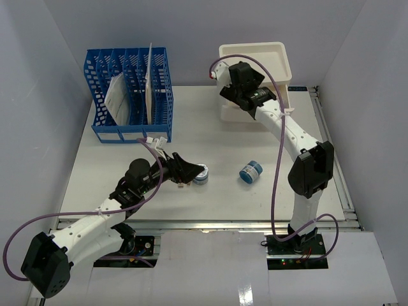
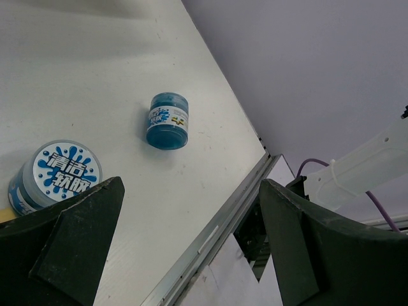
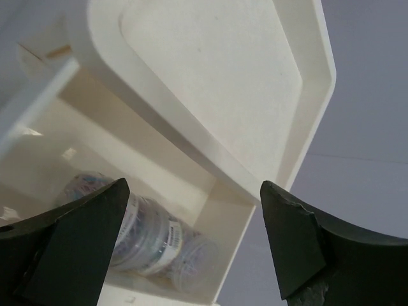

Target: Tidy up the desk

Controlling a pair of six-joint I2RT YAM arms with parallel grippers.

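Note:
The desk is a white tabletop with a metal rail along its near edge. Two blue jars lie on it: one with a printed white lid just right of my left gripper, another on its side further right. My left gripper is open and empty; its wrist view shows the lidded jar beside the left finger and the tipped jar ahead. My right gripper is open and empty at the white drawer box. Its wrist view shows similar jars inside the box's open compartment.
A blue slotted file rack holding papers stands at the back left. The desk's rail and the drop beyond it show between my left fingers in the wrist view. Grey walls enclose the desk on three sides.

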